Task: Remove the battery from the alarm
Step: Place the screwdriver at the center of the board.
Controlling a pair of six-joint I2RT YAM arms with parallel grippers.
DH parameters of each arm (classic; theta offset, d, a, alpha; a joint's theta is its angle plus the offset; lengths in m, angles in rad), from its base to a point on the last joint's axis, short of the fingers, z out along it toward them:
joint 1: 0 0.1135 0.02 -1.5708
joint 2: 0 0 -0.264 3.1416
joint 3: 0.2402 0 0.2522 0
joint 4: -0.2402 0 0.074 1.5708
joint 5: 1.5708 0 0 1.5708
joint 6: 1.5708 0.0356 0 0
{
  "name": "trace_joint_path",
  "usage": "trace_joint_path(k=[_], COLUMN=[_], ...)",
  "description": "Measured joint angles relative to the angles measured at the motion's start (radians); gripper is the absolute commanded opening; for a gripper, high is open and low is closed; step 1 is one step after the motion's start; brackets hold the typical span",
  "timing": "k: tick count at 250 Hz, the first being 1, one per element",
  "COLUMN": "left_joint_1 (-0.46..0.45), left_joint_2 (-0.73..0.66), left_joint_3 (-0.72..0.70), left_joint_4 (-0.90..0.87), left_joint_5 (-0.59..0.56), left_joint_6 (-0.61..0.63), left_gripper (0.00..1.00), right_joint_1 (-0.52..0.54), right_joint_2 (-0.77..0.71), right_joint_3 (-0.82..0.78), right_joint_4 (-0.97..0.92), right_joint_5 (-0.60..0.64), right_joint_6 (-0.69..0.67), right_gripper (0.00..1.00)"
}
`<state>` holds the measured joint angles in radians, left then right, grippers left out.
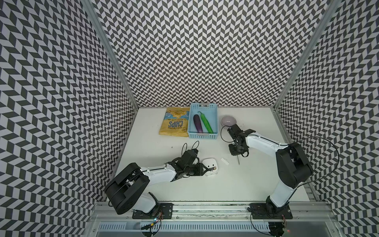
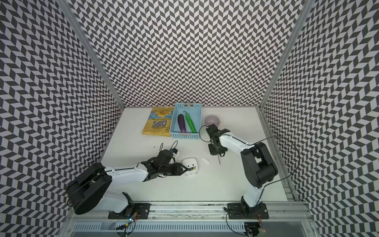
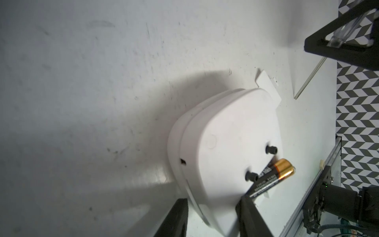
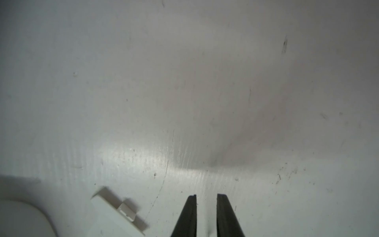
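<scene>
My left claw is down at the alarm. The alarm lies face down around the middle of the worktop, a little toward its front edge. The battery sticks out at a slant from the alarm's back. Its gold end pokes past the rim and its dark end touches one finger. The jaws stand part-way apart, astride the alarm's corner, and I cannot tell whether they pinch anything. My right claw is closed on the screwdriver, well apart from the alarm, with the tip pointing down near the loose cover.

My worry is that contact on one finger is no real hold. If I pull now, I expect the battery to slip free and roll toward the front edge. Nothing pins the alarm, so it may drag along or flip instead of letting go. A spring contact, if there is one, could flick the battery sideways. Any careless move on the right could jab the screwdriver tip into the worktop or knock the cover.
</scene>
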<state>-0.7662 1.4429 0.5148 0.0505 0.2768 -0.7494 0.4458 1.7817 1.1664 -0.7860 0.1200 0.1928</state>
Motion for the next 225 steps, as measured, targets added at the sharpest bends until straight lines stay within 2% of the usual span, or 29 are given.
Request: trace_joint_path(k=[12, 43, 64, 118, 186, 225], left_joint_1=[0.0, 0.001, 0.004, 0.037, 0.071, 0.087], left_joint_2=[0.0, 0.0, -0.002, -0.024, -0.058, -0.074], left_joint_3=[0.0, 0.003, 0.004, -0.005, -0.03, -0.039], left_joint_4=[0.0, -0.001, -0.003, -0.016, -0.02, -0.027], left_joint_5=[-0.005, -0.017, -0.025, -0.055, -0.072, -0.075], left_joint_6=[0.0, 0.001, 0.002, 0.009, 0.023, 0.034], left_gripper=[0.4, 0.4, 0.41, 0.41, 0.41, 0.42], right_joint_1=[-0.007, -0.024, -0.027, -0.042, -0.042, -0.042], right_joint_2=[0.028, 0.082, 0.085, 0.079, 0.073, -0.032], right_joint_3=[0.009, 0.027, 0.029, 0.024, 0.02, 0.013], right_joint_4=[0.016, 0.054, 0.065, 0.076, 0.086, 0.108], right_joint_5=[-0.009, -0.025, -0.032, -0.064, -0.101, -0.132], right_joint_6=[-0.009, -0.027, -0.043, -0.072, -0.081, -0.119], right_gripper=[0.17, 0.36, 0.45, 0.51, 0.52, 0.66])
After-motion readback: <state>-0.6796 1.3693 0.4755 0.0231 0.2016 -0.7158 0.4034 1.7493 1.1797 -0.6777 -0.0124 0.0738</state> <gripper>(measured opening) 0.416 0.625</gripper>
